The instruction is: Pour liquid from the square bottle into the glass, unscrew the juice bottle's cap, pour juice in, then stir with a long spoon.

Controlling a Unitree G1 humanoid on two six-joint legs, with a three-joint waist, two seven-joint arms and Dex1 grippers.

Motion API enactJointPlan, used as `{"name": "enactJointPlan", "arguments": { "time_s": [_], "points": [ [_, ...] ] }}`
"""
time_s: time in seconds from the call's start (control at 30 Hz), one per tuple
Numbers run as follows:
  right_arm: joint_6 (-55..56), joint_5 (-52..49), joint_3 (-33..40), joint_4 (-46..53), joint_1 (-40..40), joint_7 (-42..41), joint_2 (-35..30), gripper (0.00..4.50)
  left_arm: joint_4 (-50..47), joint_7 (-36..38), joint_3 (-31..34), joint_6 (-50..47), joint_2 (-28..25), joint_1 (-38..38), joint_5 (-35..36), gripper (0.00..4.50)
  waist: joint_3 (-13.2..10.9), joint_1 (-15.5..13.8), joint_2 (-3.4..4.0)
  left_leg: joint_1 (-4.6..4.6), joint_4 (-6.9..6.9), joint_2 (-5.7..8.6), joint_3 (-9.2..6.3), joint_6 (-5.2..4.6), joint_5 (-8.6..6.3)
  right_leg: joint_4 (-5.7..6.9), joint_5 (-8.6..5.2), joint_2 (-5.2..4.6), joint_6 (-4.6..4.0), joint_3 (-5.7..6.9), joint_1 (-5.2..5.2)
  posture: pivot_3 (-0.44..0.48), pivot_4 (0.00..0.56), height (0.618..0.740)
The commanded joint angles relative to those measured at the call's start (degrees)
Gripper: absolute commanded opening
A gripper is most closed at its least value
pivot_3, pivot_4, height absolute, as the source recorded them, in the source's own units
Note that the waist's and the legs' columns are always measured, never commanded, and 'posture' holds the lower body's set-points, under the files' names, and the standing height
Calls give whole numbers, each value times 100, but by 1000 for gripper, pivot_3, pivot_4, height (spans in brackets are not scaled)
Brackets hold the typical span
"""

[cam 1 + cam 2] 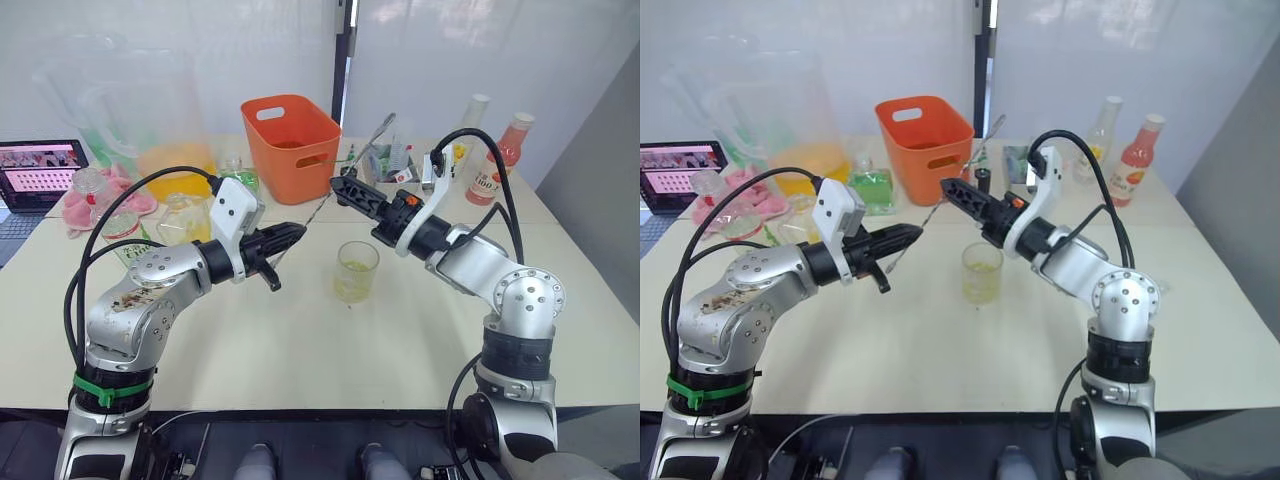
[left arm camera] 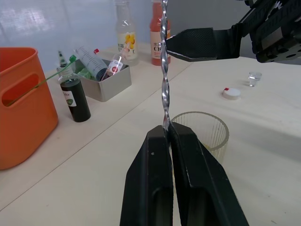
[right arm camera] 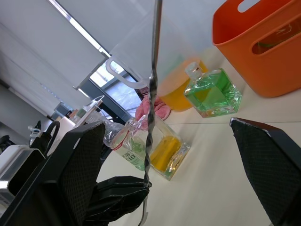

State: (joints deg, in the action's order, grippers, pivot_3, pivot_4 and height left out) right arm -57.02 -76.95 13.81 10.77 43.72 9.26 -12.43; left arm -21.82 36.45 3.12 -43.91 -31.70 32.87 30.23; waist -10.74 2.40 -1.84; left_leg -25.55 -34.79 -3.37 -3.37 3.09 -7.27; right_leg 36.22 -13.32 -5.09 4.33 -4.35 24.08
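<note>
The left gripper (image 2: 165, 141) is clamped on the long spoon (image 2: 163, 70) near one end, the twisted shaft running up and away from it toward the orange basket (image 1: 291, 142). The step in hand looks like stirring, so the spoon should be swung until its free end points down over the glass (image 1: 356, 270), then lowered straight inside the rim without knocking it. The glass stands on the surface (image 1: 300, 340) just beyond and below the left gripper, holding a little yellowish liquid. The right gripper (image 1: 348, 188) hangs above the glass with fingers apart, straddling the shaft without touching. The cap (image 2: 231, 93) lies farther off.
</note>
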Motion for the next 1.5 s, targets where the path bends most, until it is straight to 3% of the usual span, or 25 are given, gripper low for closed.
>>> {"name": "enactJointPlan", "arguments": {
  "time_s": [0.03,0.1,0.2,0.4,0.57,0.9,1.03,1.33,1.5],
  "points": [
    [326,-81,115,76,269,307,152,4500,-189,-52,-25,134,-36,-36,-73,54,0,5,0,0,0,0,0,0,0,0,0,0,0,0,1,0,150,740],
    [396,-97,150,45,297,422,183,4500,-181,-18,-22,150,-76,-96,-104,54,0,14,1,1,1,-1,0,-1,0,1,0,1,0,0,3,0,150,740],
    [475,-38,104,3,364,509,247,3686,-182,5,-48,181,-92,-158,-134,0,0,16,1,0,4,-4,0,-1,0,1,0,4,-1,0,4,0,150,740],
    [761,250,-29,-116,493,612,532,1531,-138,-77,-69,189,-4,-108,-144,0,0,15,2,0,4,-6,0,-1,0,0,0,6,-1,0,5,0,150,740],
    [838,461,-83,-172,504,551,603,9,-115,-93,-85,199,22,-99,-144,0,-1,15,2,0,5,-7,0,-1,0,-1,0,7,-2,0,5,0,150,740],
    [756,1007,-249,-153,464,254,203,9,-126,-93,-81,254,23,-151,-121,0,-1,10,3,-1,5,-7,0,-1,0,-2,0,6,-1,0,6,0,150,740],
    [986,1202,-161,-157,513,-39,95,0,-154,56,103,157,33,-124,194,1283,-1,11,3,-2,6,-12,0,-1,0,-3,-1,13,-2,0,8,0,150,740],
    [1064,1551,173,-885,1435,-949,-591,0,-32,1227,812,2,-1108,-143,941,4341,-6,28,10,-2,12,-32,3,-1,0,-5,-5,28,-7,1,17,0,150,740],
    [954,1904,144,-1388,2024,-1994,-1458,0,69,1512,1058,-160,-1451,-288,1279,4467,-9,-2,15,-7,15,-34,3,0,0,-14,-7,30,-9,1,17,0,150,740]
  ]
}}
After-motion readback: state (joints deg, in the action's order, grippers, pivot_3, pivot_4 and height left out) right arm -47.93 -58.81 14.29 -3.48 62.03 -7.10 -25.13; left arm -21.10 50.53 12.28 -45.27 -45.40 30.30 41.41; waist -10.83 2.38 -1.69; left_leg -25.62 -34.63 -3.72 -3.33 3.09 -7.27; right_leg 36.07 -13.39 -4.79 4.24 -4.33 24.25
